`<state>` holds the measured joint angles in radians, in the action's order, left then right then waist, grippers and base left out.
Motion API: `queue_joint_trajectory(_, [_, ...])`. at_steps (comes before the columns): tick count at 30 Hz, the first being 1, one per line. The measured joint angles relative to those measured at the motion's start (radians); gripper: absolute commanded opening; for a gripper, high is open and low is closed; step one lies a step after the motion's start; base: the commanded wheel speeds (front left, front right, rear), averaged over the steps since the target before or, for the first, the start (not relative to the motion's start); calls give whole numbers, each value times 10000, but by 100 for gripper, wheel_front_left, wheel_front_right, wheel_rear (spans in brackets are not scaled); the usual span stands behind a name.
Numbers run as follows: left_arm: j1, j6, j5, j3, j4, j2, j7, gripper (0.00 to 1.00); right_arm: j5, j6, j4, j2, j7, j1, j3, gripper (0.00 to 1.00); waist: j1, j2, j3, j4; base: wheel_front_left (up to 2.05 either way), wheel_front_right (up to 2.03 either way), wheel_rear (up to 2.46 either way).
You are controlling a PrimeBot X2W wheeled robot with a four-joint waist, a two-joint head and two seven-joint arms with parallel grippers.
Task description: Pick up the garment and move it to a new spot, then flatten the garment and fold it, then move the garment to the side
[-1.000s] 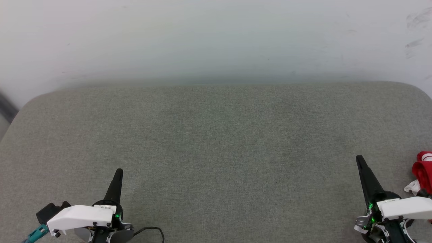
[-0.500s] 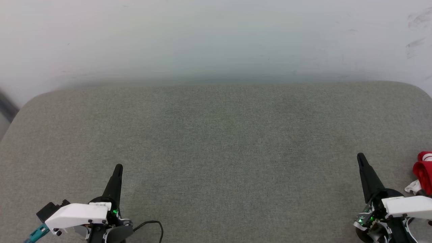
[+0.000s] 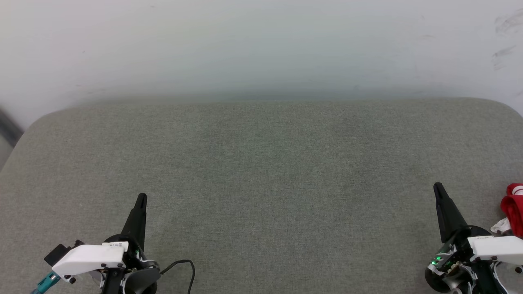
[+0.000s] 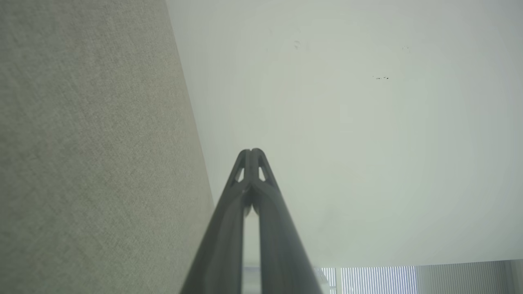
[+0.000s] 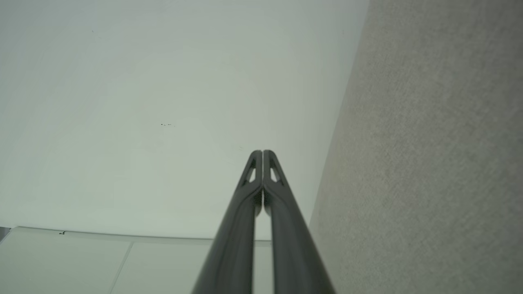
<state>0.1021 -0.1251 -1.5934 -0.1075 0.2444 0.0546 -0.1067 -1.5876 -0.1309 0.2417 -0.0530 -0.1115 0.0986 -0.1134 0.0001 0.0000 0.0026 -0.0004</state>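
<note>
The garment [image 3: 513, 208] shows as a bunched red-and-white bit of cloth at the head view's right edge, mostly cut off by the frame. Just left of it my right gripper [image 3: 438, 188] points up the view, shut and empty, its tips pressed together in the right wrist view [image 5: 262, 153]. At the lower left my left gripper [image 3: 141, 197] is also shut with nothing in it, far from the garment; its tips meet in the left wrist view [image 4: 250, 152].
A grey-green padded surface [image 3: 261, 163] with rounded far corners spreads across the head view. Behind it rises a pale wall [image 3: 261, 45]. A black cable [image 3: 179, 266] loops by the left wrist.
Both grippers have crept a little up the view, away from me. The garment has not moved.
</note>
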Motion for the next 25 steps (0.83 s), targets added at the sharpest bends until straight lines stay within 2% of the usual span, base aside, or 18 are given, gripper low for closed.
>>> queue_joint_trajectory(25, [40,-59,-201,-61,13,-38,-65,0,-234,0,44,15,-21,53,-17,0,-1,0,5,4,0,0,0])
